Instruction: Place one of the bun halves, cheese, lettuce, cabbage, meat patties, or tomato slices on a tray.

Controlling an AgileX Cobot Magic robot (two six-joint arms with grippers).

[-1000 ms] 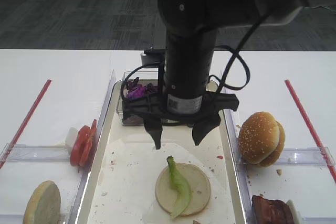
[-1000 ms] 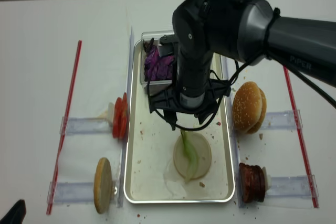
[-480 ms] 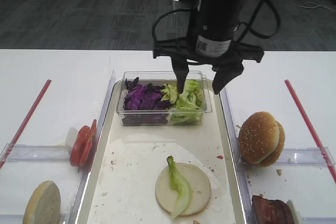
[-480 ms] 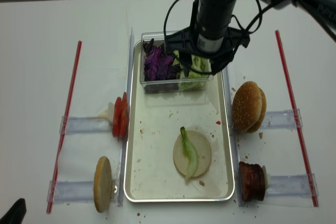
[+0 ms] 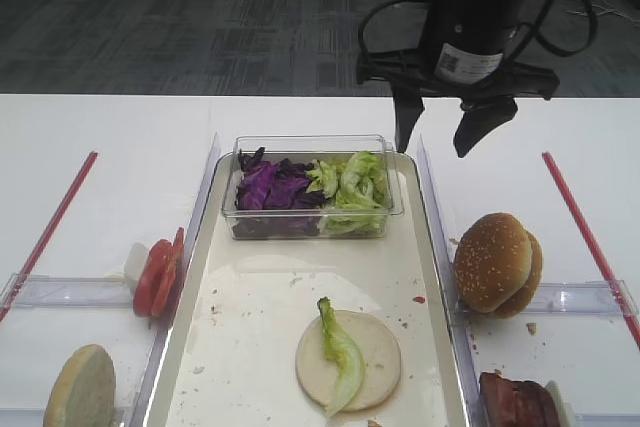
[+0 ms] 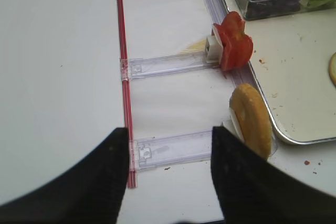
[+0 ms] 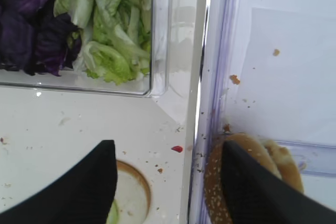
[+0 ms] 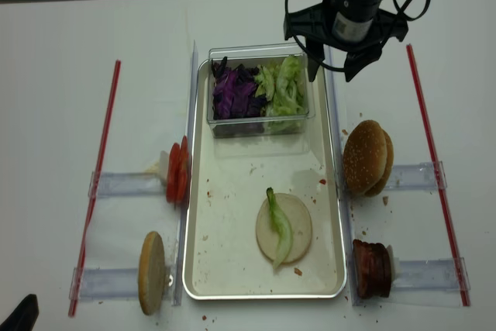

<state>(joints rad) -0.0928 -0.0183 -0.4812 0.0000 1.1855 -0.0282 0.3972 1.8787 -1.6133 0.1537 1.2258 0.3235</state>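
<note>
Lettuce (image 5: 341,356) lies across a flat bun half (image 5: 349,361) near the tray's (image 5: 262,347) front edge. Well apart from it, the right gripper (image 5: 440,139) hangs empty, fingers spread, above the tray's far right corner beside the clear tub (image 5: 311,187).

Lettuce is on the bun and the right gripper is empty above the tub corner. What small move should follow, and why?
Probably draw the right gripper back to the far right, away from the tray and buns. Its jaws stand open and empty, and the lettuce already lies on the flat bun in the tray.
</note>
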